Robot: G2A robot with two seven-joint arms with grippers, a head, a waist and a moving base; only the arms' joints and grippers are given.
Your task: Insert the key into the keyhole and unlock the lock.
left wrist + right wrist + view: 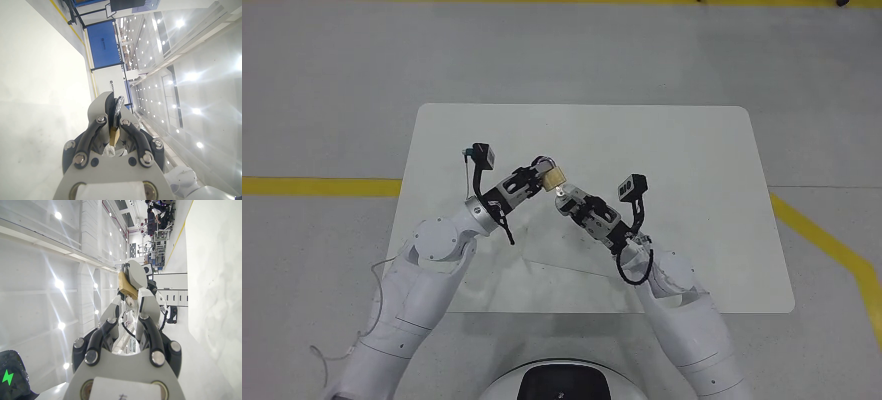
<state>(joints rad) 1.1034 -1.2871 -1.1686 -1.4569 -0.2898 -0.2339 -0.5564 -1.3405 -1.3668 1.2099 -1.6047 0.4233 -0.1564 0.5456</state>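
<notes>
Left hand (114,102): clenched on the steel shackle (119,103) of the brass padlock (125,285), which it holds in the air above the middle of the worktop (712,150), somewhat nearer the far edge than the near edge. Key (130,302): its round head sits against the bottom face of the padlock body. Right hand (565,197): positioned at the key head. It does not grip the key yet.

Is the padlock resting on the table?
No: the left hand clamps the padlock by its shackle, holding it in the air off the table.
</notes>
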